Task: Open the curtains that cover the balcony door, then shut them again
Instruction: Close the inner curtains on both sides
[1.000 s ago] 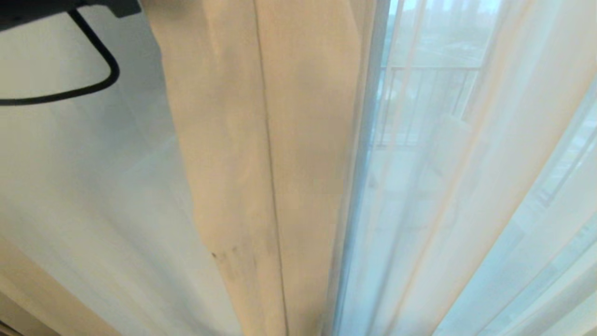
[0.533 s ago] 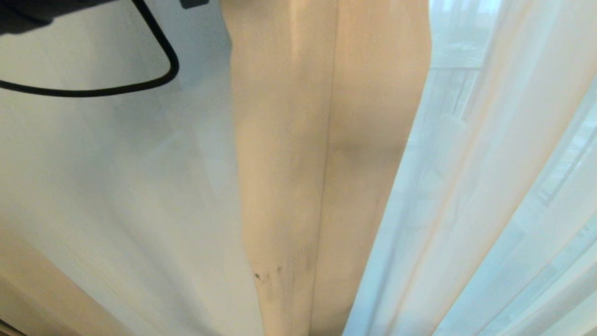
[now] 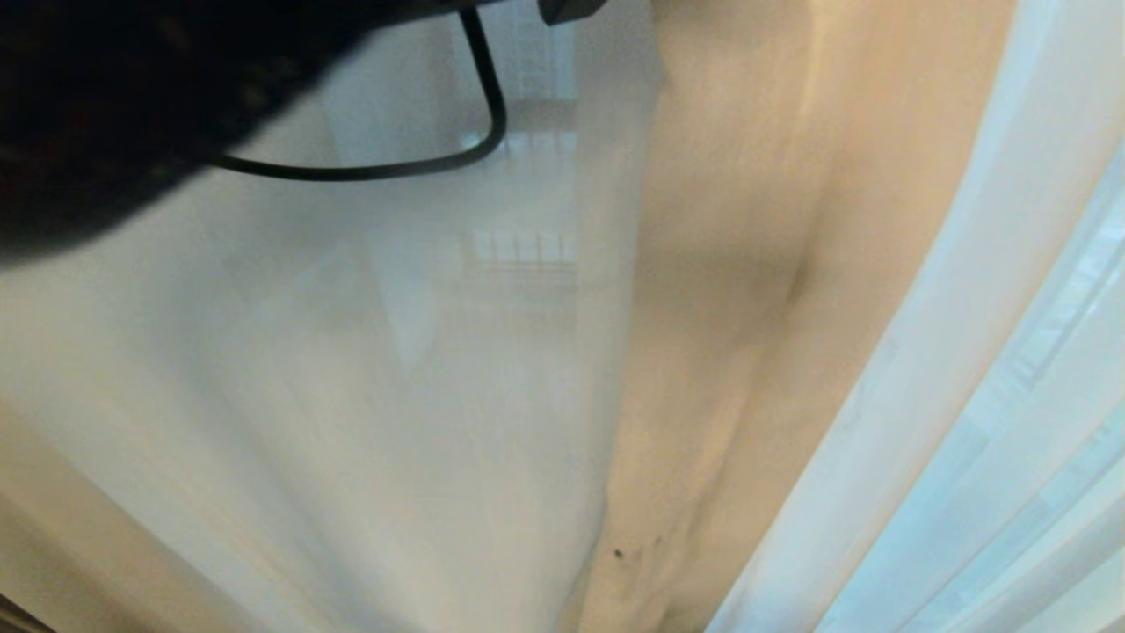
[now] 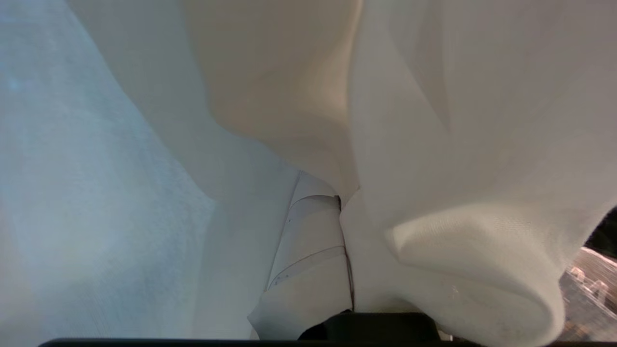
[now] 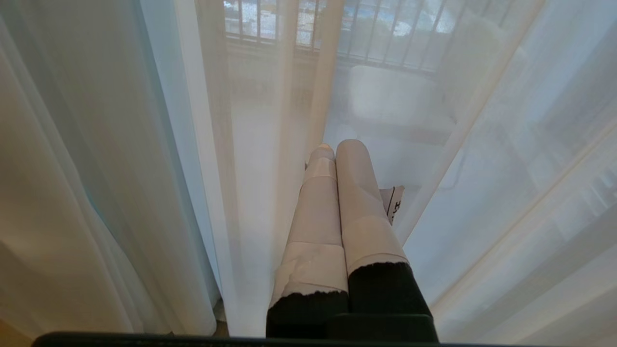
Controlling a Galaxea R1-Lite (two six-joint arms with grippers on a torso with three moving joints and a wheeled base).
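One cream-beige curtain panel is counted in the head view, from twelve toward six o'clock. Two stretches of sheer fabric are seen, one at nine o'clock and one at three o'clock. One black cable loop is seen at eleven o'clock. Two grippers are counted, the left gripper and the right gripper.

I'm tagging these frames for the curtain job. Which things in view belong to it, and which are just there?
Part of the job:
- curtain, beige
- left gripper, shut on curtain fabric
- balcony door, behind the fabric, not clearly visible

Just there:
- sheer fabric
- right gripper, shut, idle
- balcony railing
- black cable
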